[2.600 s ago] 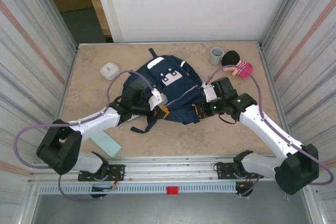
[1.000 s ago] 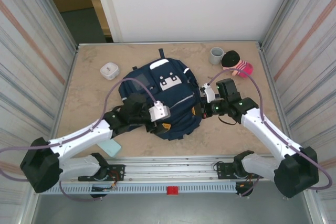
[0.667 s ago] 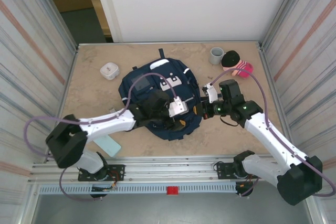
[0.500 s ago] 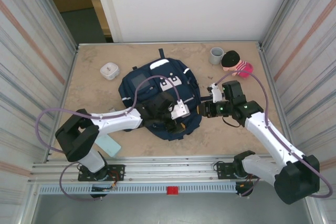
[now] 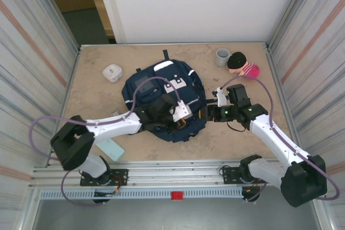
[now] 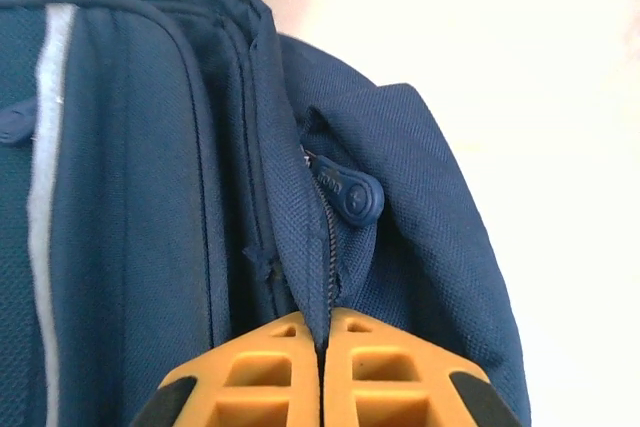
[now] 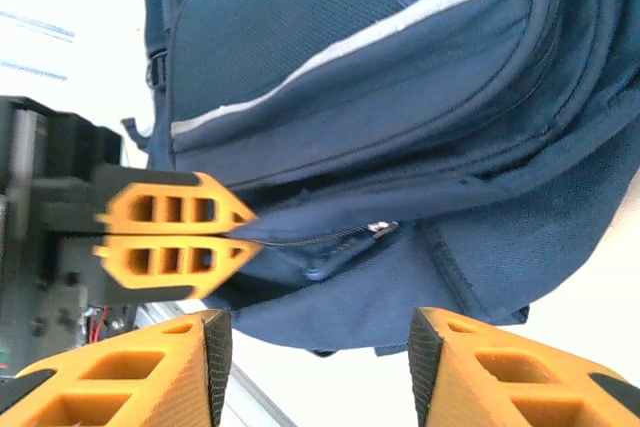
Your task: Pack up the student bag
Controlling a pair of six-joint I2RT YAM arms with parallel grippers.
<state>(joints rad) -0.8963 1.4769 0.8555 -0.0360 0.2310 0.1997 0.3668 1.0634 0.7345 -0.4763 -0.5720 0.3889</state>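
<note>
With jaws of the left gripper [image 6: 323, 347] clamped on the student bag's [image 7: 400, 47] zip seam, and right gripper [image 7: 315, 347] jaws apart, empty, zipper pull [image 7: 332, 262] just ahead between them: hold seam taut, close squarely on pull, draw along track.

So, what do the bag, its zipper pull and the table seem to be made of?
The bag: woven synthetic cloth, probably nylon or polyester, matte; a grainy weave shows. The zipper pull: likely moulded rubber or plastic, smooth with slight sheen. The table: pale mottled surface, stone-look; stone or laminate, I cannot tell.
</note>
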